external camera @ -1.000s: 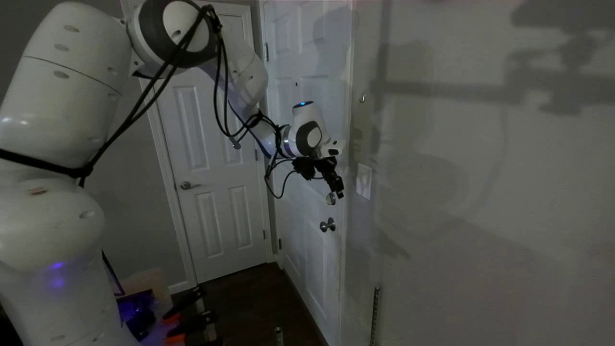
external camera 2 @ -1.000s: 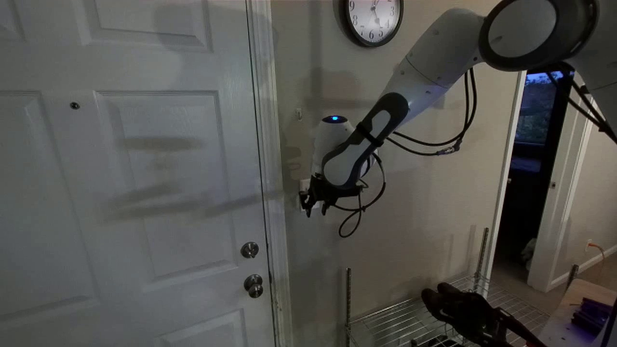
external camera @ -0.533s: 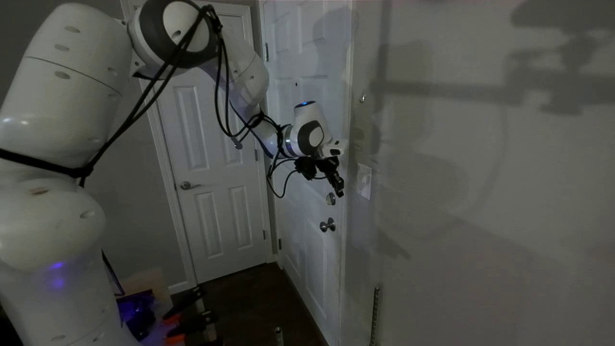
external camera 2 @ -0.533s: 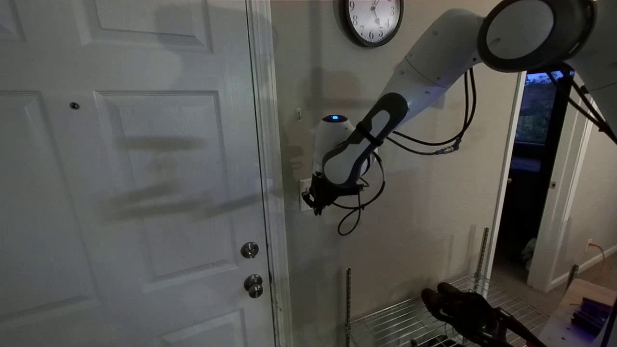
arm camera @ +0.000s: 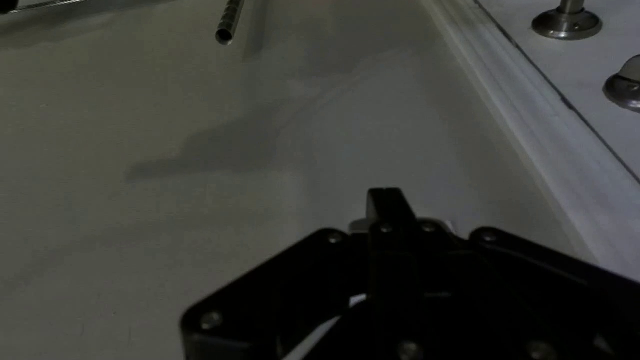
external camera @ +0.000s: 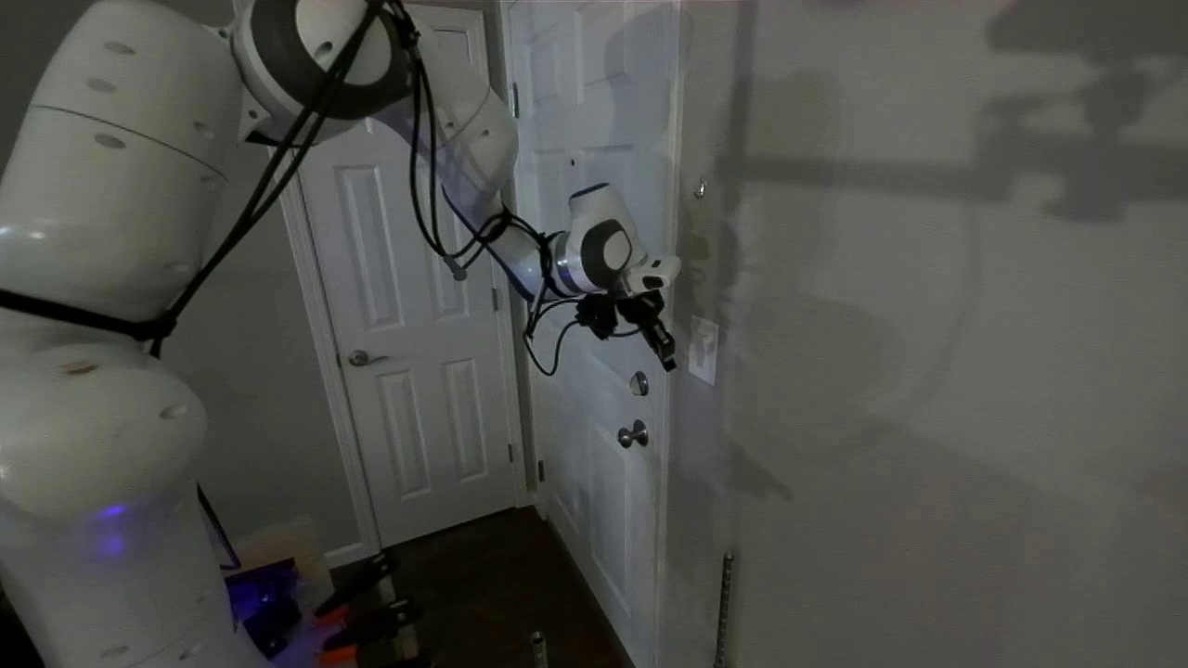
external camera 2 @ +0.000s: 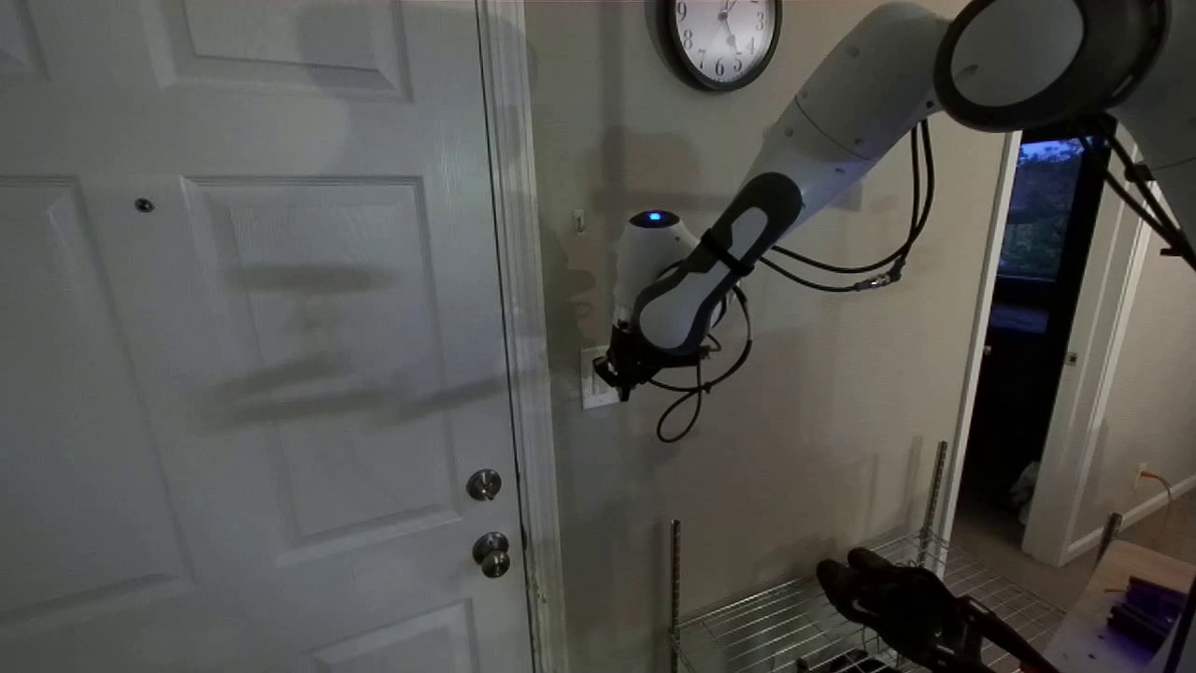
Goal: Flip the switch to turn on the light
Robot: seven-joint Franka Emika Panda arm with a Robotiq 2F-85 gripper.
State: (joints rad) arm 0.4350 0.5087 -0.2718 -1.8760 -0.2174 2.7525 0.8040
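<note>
The switch is a white upright wall plate (external camera: 703, 350) just past the door frame. In an exterior view my black gripper (external camera: 670, 366) points down beside it, with a narrow strip of wall showing between fingertips and plate. From another angle the gripper (external camera 2: 624, 396) covers the right part of the switch (external camera 2: 595, 388). In the wrist view the gripper's (arm camera: 384, 190) fingertips meet with nothing between them; the jaws hide most of what lies behind. Whether the fingers touch the plate I cannot tell. The light is out of view; the room is dim.
The white door (external camera 2: 308, 374) carries a deadbolt (external camera 2: 484, 484) and a round knob (external camera 2: 491, 554) below the gripper's level. A wall hook (external camera 2: 579, 221) sits above the switch. Lower down stands a wire shelf (external camera 2: 747, 612) with metal posts (external camera 2: 675, 589). A clock (external camera 2: 724, 37) hangs higher up.
The fingers, apart a second ago, have come together. The gripper has risen a little and come closer to the switch plate, uncovering more of the plate in an exterior view.
</note>
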